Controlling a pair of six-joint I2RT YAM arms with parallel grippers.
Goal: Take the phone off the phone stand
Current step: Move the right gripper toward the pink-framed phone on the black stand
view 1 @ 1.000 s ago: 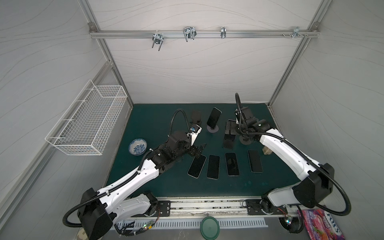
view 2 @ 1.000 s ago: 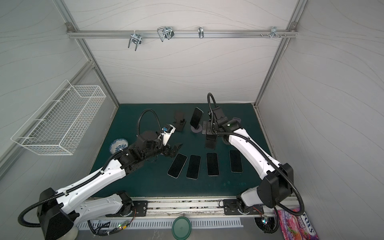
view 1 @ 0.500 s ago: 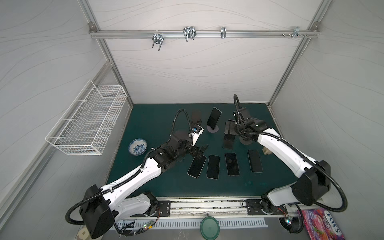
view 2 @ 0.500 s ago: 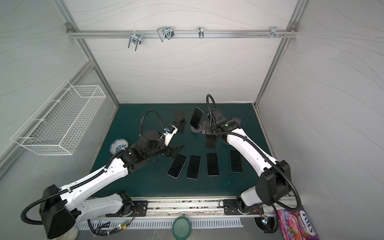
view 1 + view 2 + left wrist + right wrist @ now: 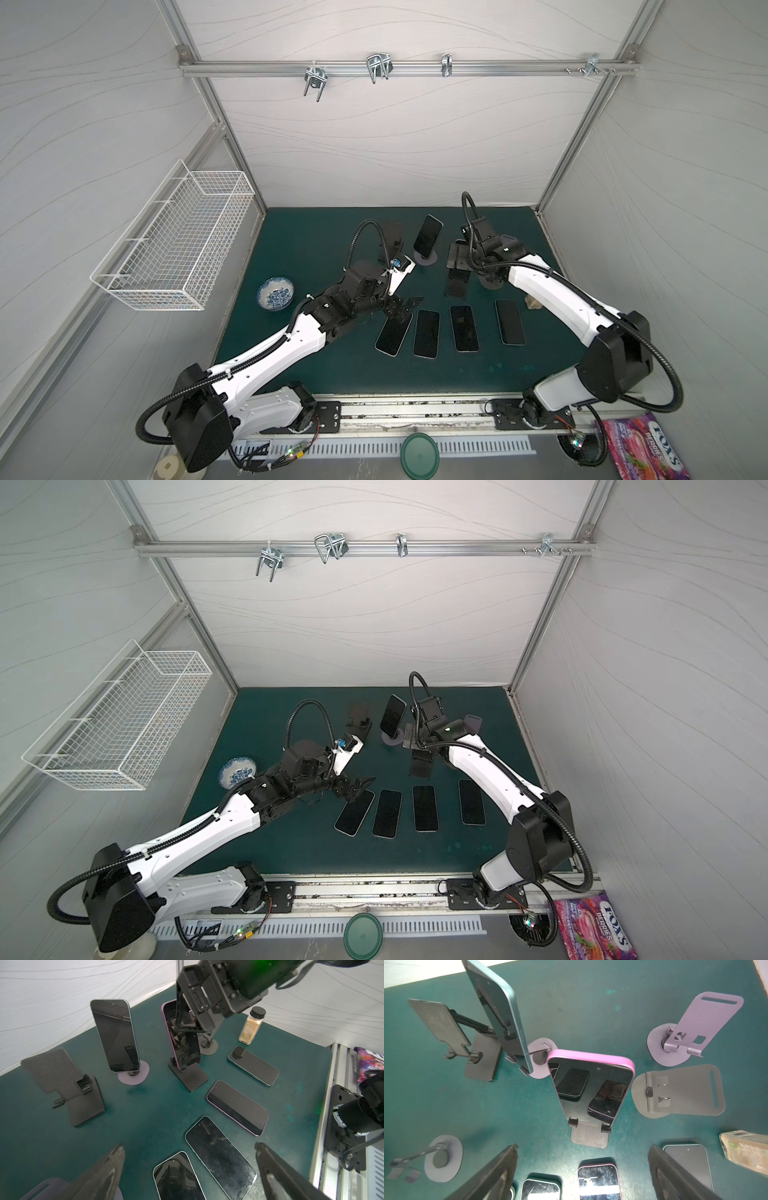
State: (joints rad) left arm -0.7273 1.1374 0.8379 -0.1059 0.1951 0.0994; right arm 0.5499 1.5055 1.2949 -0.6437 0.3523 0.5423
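Left claw (image 5: 404, 305) in both top views: released, low over the flat phones (image 5: 426, 332); right claw (image 5: 457, 267) released, farther back. Left wrist: pink phone (image 5: 184, 1043) upright on its black phone stand (image 5: 191, 1078), right claw just above. Right wrist: same phone in the stand, clear of both fingers (image 5: 496, 1174).

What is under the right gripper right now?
The pink-edged phone, upright on its black stand, sits below the open right gripper, not gripped. Only the stand's base and two lip tabs show; the phone covers its back plate.
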